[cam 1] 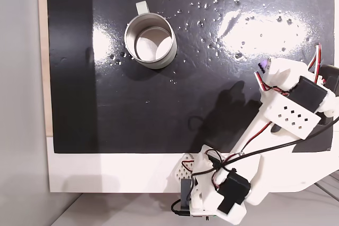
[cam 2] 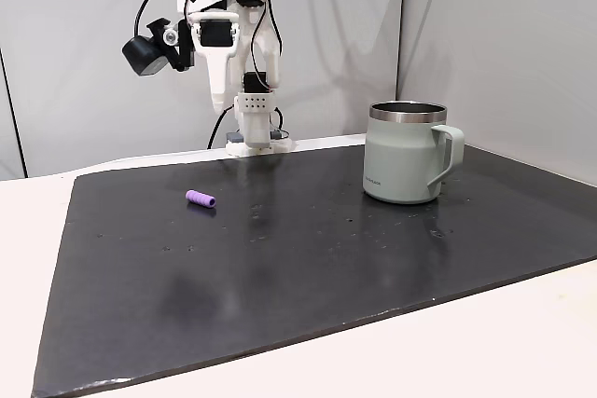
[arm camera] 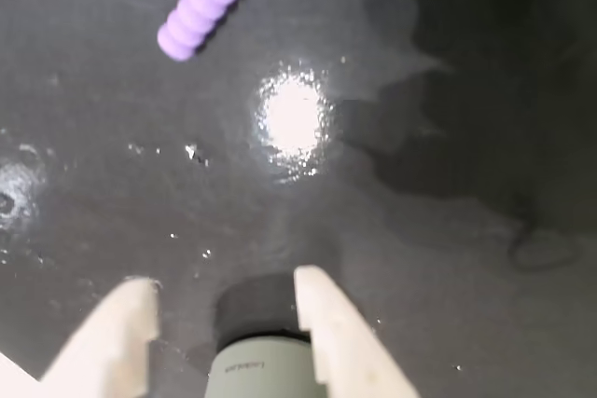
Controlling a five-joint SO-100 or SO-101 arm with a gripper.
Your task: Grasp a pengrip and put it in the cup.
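glossy black mat [cam 2: 280,267] on a white table, grey wall behind. wrist view: gripper [arm camera: 224,323] hangs above the mat, jaws apart, nothing between them. pengrip [arm camera: 203,5] lies flat on the mat ahead of it. cup [cam 2: 408,152] upright, well apart from the pengrip.

Pengrip and cup resting apart on a dark mat, arm raised at the far edge.

The purple ribbed pengrip [cam 2: 200,199] lies on its side on the black mat [cam 2: 280,277] toward the mat's far left corner, well apart from the pale green cup [cam 2: 406,163], which stands upright near the far right edge with its handle turned right. The white arm [cam 2: 229,34] rises from its base at the far edge of the counter [cam 2: 485,342], folded high above the mat, touching neither thing.
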